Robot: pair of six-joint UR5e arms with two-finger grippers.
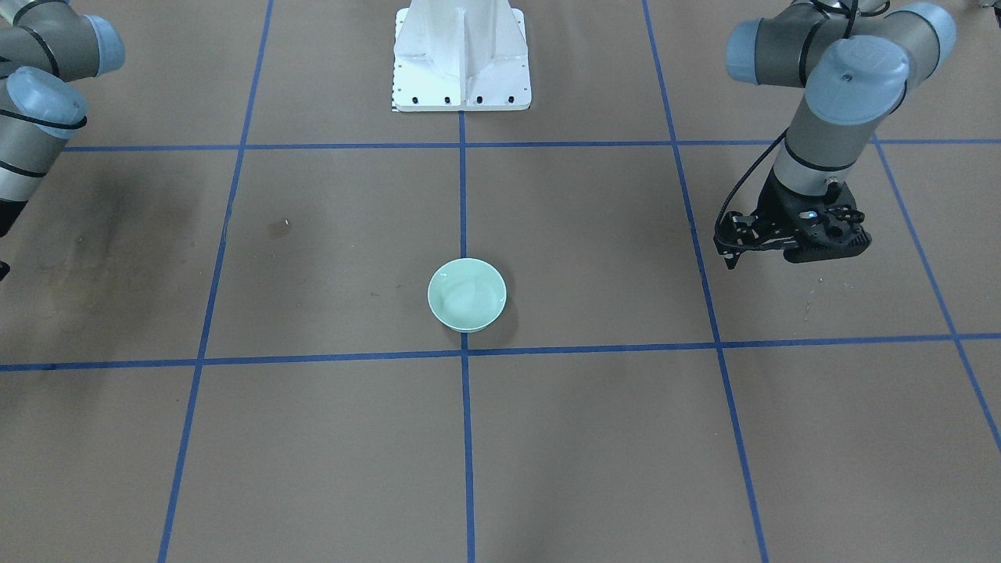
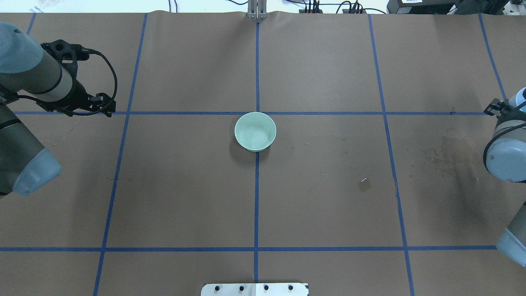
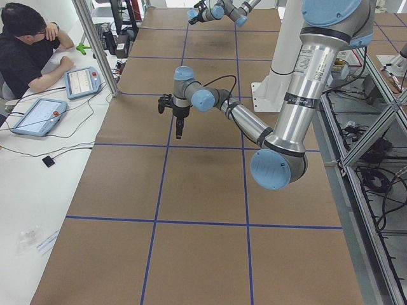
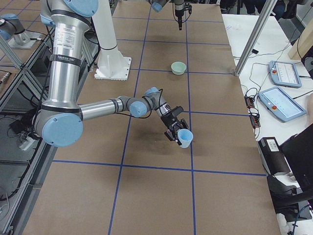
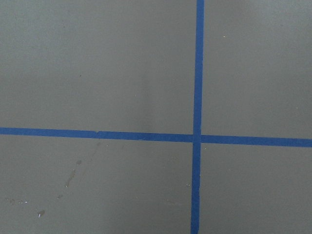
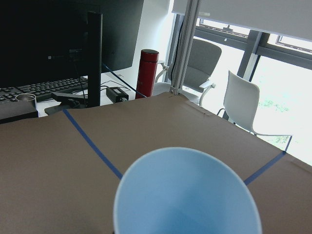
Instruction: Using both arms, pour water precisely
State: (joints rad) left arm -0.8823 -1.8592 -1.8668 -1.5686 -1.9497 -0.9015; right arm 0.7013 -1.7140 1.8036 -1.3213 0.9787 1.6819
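Observation:
A pale green bowl [image 1: 467, 295] [image 2: 255, 131] stands on the middle blue line of the brown table, also seen in the exterior right view [image 4: 178, 67]. My right gripper [image 4: 175, 131] is shut on a light blue cup [image 4: 184, 138] and holds it tilted above the table, far to my right of the bowl. The cup [image 6: 187, 195] fills the lower middle of the right wrist view; I cannot tell whether water is in it. My left gripper [image 1: 731, 254] [image 2: 104, 110] hangs open and empty above the table, far to my left. No stream of water shows.
A small shiny wet spot [image 2: 364, 184] [image 1: 279, 227] lies on the paper on my right half, with a larger dried stain [image 2: 452, 152] beyond it. The white pedestal [image 1: 461, 59] stands at my base. Operators' tablets [image 4: 283, 73] lie on the side table.

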